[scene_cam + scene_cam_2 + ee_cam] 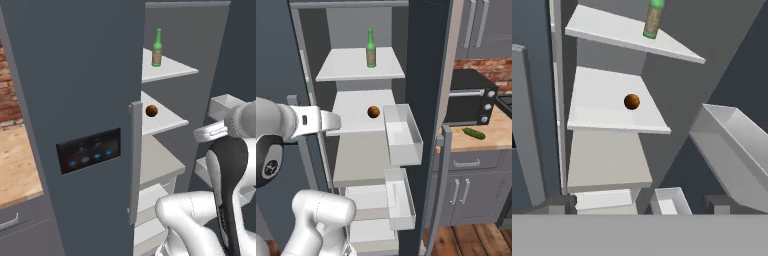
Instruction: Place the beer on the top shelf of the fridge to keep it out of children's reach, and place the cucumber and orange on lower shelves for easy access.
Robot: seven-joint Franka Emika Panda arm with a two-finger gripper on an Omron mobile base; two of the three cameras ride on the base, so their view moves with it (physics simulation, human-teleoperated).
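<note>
The fridge (90, 75) stands with one door open. The green beer (157, 47) stands upright on the top shelf (172, 70); it is also in the right base view (371, 48) and, cut off at the top, in the hand view (653, 20). The orange (373, 112) rests on the shelf just below (351, 107), and the hand view also has the orange (631, 101). The dark green cucumber (474, 133) lies on the wooden counter outside the fridge. My gripper (641, 204) is open and holds nothing, in front of the shelves at about the orange's height.
Pale door bins (402, 135) hang on the open door to my right, with a smaller one (398, 197) below. A black countertop oven (468, 97) stands behind the cucumber. The closed door's bar handle (135, 160) and touch panel (90, 150) are on the left.
</note>
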